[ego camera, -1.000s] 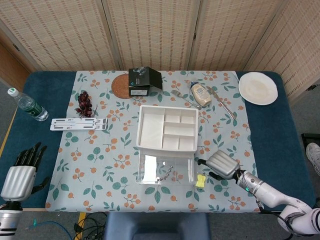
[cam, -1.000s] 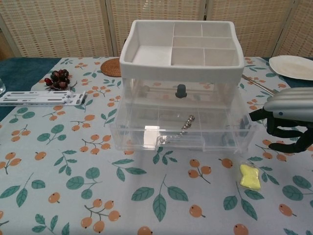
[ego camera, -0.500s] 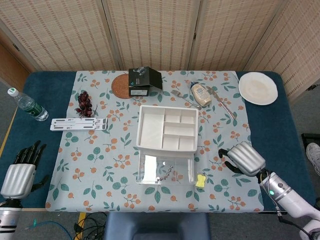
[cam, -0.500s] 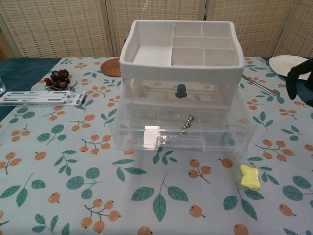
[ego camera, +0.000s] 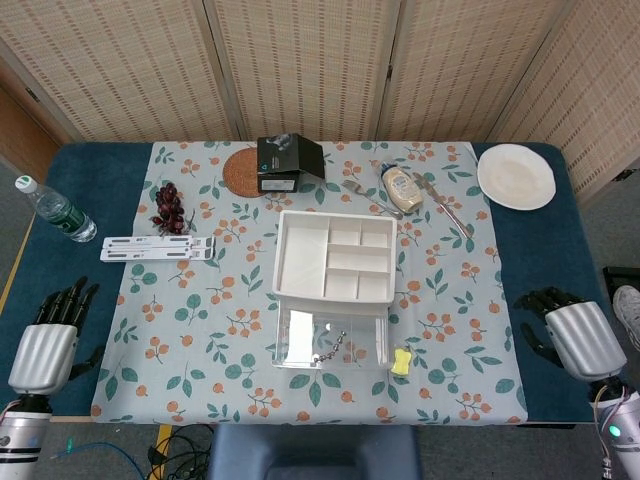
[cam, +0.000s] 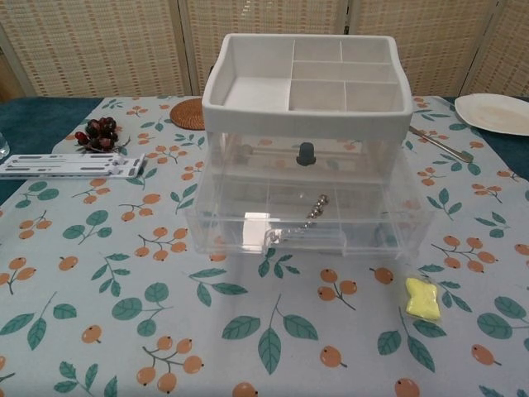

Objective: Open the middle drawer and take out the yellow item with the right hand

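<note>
- Table (ego camera: pixel 560 250): dark blue top, covered across the middle by a leaf-and-berry tablecloth (ego camera: pixel 200 300).
- Drawer organizer (ego camera: pixel 335 260): white compartment tray on top, clear body below, standing mid-cloth.
- Middle drawer (cam: pixel 306 219): pulled out toward the near edge; a small chain (cam: pixel 314 211) lies inside, along with a pale reflective patch that may be a card.
- Right hand (ego camera: pixel 570 330): at the near right edge of the table, over the blue surface, well apart from the organizer; fingers loosely curled and apart, holding nothing. It does not show in the chest view.
- Left hand (ego camera: pixel 50 340): at the near left corner, fingers straight and together-ish, pointing away, holding nothing.
- White plate (ego camera: pixel 516 176): far right corner.
- Black box (ego camera: pixel 289 162): far centre, beside a round cork coaster (ego camera: pixel 240 172).
- Water bottle (ego camera: pixel 55 209): lying at the left edge.
- Yellow item (cam: pixel 423 299): out of the drawer, lying on the cloth just beside the drawer's front right corner.
</note>
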Tool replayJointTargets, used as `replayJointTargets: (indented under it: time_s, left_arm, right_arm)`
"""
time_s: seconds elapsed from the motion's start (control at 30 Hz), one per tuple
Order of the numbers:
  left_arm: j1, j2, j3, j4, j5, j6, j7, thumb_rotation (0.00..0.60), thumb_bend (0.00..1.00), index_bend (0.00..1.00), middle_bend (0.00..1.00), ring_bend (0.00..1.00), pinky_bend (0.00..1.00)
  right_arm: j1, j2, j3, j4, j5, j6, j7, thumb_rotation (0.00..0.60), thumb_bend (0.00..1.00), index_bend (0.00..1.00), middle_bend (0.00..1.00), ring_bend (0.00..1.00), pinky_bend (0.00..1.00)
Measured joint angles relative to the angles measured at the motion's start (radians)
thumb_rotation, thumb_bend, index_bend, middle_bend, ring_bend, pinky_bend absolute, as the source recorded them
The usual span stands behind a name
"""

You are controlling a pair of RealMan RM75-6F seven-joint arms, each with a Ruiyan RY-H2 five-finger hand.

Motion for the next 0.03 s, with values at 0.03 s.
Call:
replayJointTargets:
  time_s: [0.03]
  left_arm:
    - [0.000, -0.001, 0.000, -0.001, 0.001, 0.002, 0.001, 0.600, 0.26, 0.00, 0.00, 0.09, 0.11]
  right_arm:
    - [-0.015, -0.006, 0.002, 0.007, 0.004, 0.015, 0.002, 0.600, 0.46, 0.38, 0.46, 0.38, 0.53]
